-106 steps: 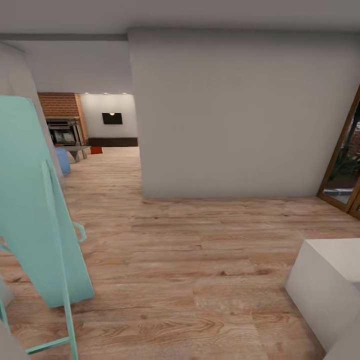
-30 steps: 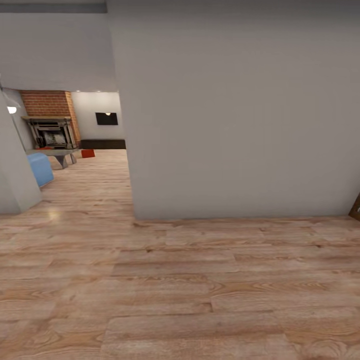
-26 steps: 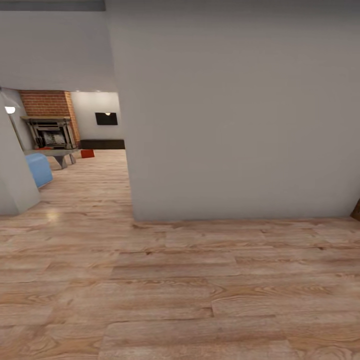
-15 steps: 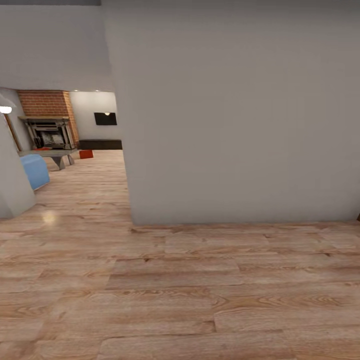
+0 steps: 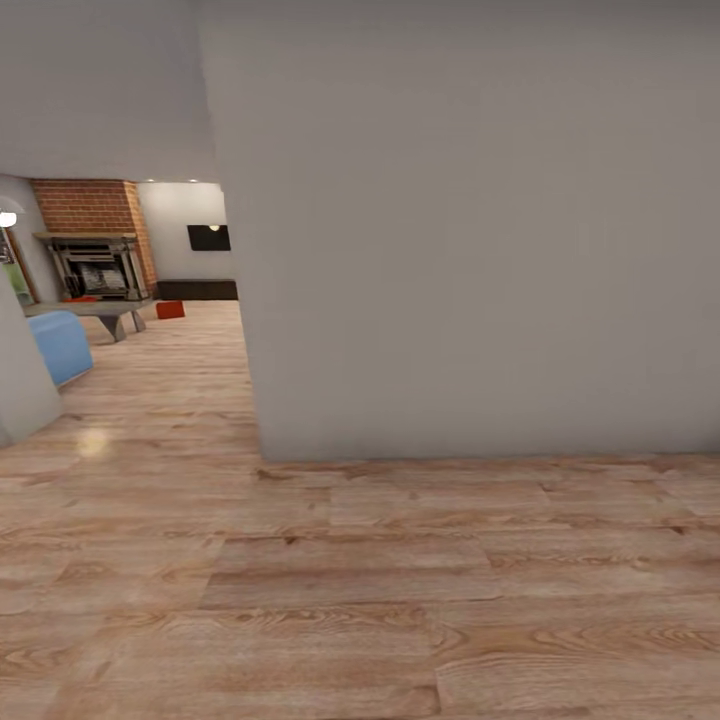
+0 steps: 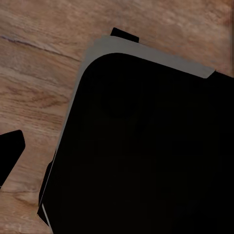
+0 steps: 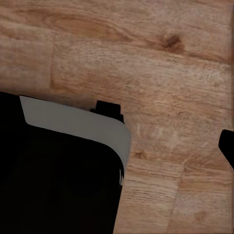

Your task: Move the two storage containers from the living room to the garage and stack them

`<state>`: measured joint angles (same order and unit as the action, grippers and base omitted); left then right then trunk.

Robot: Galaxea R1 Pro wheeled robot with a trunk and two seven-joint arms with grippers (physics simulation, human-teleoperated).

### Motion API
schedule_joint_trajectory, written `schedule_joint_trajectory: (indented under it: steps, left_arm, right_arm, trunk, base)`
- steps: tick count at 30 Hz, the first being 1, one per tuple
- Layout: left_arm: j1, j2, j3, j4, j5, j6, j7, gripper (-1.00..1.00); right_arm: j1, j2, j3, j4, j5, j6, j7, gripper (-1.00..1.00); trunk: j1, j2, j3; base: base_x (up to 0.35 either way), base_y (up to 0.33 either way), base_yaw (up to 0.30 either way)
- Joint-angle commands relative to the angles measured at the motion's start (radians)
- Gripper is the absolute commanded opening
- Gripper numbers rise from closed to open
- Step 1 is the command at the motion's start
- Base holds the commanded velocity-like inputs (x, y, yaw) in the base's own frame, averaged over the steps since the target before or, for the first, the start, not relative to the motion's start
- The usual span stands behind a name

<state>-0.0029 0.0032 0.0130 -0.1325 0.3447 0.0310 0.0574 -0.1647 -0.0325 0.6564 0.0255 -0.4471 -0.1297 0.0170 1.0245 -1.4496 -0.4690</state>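
nearest the cam, bottom half of the head view, is bare wood plank floor [image 5: 330,600]; both wrist views look down on those planks w/ the robot's dark base [image 6: 146,146] under them, a black sliver at each view's edge that may be a fingertip. can't tell if either gripper is wide or narrow from these pics, and neither seems to carry anything. mid-frame, a big grey wall [image 5: 470,250] fills centre and right, its corner dropping to the floor left of centre. at the left edge sits a blue seat [image 5: 60,345], beyond it a low grey table [image 5: 100,310]. far back, upper left of frame, through the opening: one storage container [image 5: 170,310] as a small orange-red box on the floor just right of that table, w/ brick chimney [image 5: 85,205], fireplace [image 5: 95,265] and black tv [image 5: 208,237] behind. second bin: not picked out; a red speck near the table, too small to call. key relation: the container lies far ahead and to the left, well apart from both arms, too small to read its long axis. judging by that, left arm's side is nearer, but the next move is prob base travel round the wall corner into the living room.
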Motion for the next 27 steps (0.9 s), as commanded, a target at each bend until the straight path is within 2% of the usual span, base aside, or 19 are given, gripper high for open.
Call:
schedule_joint_trajectory:
  steps: [1, 27]
  left_arm:
    - [0.0, 0.0, 0.001, -0.001, 0.004, 0.003, 0.002, 1.0]
    - [0.0, 0.0, -0.001, -0.002, 0.003, 0.004, 0.003, 1.0]
  right_arm:
    - [-0.001, 0.0, 0.008, 0.002, -0.009, -0.006, 0.002, 1.0]
    - [-0.001, 0.0, 0.0, 0.001, -0.012, -0.005, 0.003, 1.0]
  trunk:
    - [0.001, 0.0, -0.001]
    - [0.001, 0.0, -0.001]
  base:
    - [0.323, 0.0, 0.121]
    - [0.32, 0.0, 0.271]
